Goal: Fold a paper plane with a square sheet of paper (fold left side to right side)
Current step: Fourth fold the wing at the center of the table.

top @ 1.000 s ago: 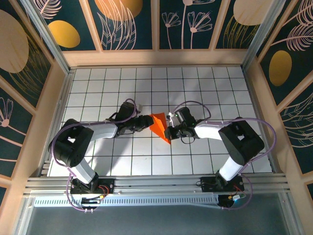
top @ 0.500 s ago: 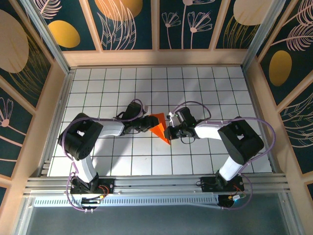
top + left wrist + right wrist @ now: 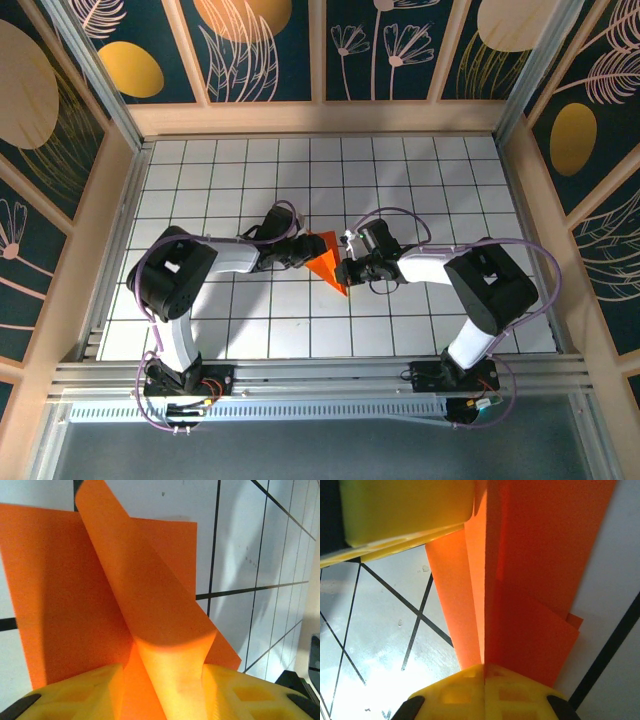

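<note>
The square sheet of paper (image 3: pixel 325 258) is bright orange and folded into a pointed wedge, a part-made paper plane, lying mid-table between both grippers. My left gripper (image 3: pixel 304 254) is at its left side. In the left wrist view a raised, curled flap of the paper (image 3: pixel 150 595) runs between the yellow fingers (image 3: pixel 80 692) but isn't pinched by them; the left gripper (image 3: pixel 170 680) is around that flap with its jaws partly apart. My right gripper (image 3: pixel 346 268) is at the wedge's right edge. In the right wrist view the right gripper (image 3: pixel 484 667) is shut tight on the paper's upright crease (image 3: pixel 535 580).
White grid-tiled table (image 3: pixel 450 180) with wooden walls (image 3: pixel 320 117) around it. A yellow finger of the left gripper (image 3: pixel 405 510) sits close above the paper in the right wrist view. The two arms nearly meet at the centre.
The left arm has swung its elbow right and pushed its gripper slightly toward the paper. The orange shape looks a little narrower. The right arm holds still.
</note>
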